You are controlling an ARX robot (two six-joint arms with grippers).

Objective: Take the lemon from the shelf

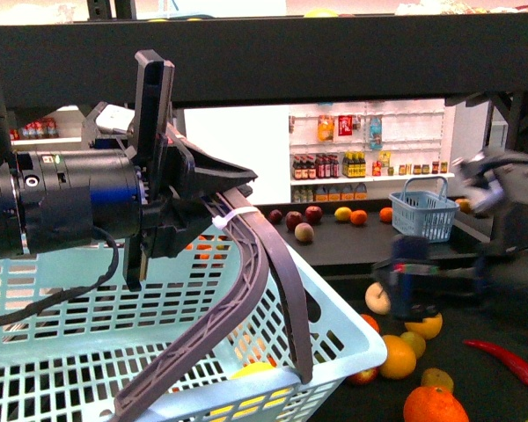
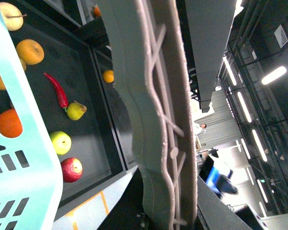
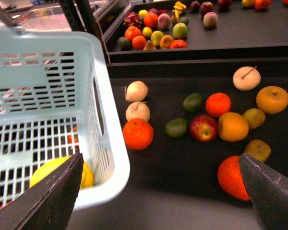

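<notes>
My left gripper [image 1: 213,209] is shut on the brown handle [image 1: 264,281] of a light blue basket [image 1: 70,308]. That handle [image 2: 156,120] fills the left wrist view. A bright yellow fruit that looks like the lemon [image 3: 60,173] lies inside the basket [image 3: 43,91], partly hidden by its wall; it shows yellow through the slats [image 1: 251,371] in the front view. My right gripper [image 3: 165,191] is open and holds nothing, beside the basket's corner and above the shelf's dark tray [image 3: 182,163]. The right arm [image 1: 409,281] is blurred. The shelf's thick front beam [image 1: 352,61] runs overhead.
Oranges [image 3: 138,133], apples [image 3: 203,127], pale round fruits [image 3: 246,78] and green ones [image 3: 176,127] are scattered over the tray. A red chili [image 1: 510,360] lies at the right. A small blue basket [image 1: 425,211] stands on the farther tray. White racks of bottles [image 1: 352,163] stand behind.
</notes>
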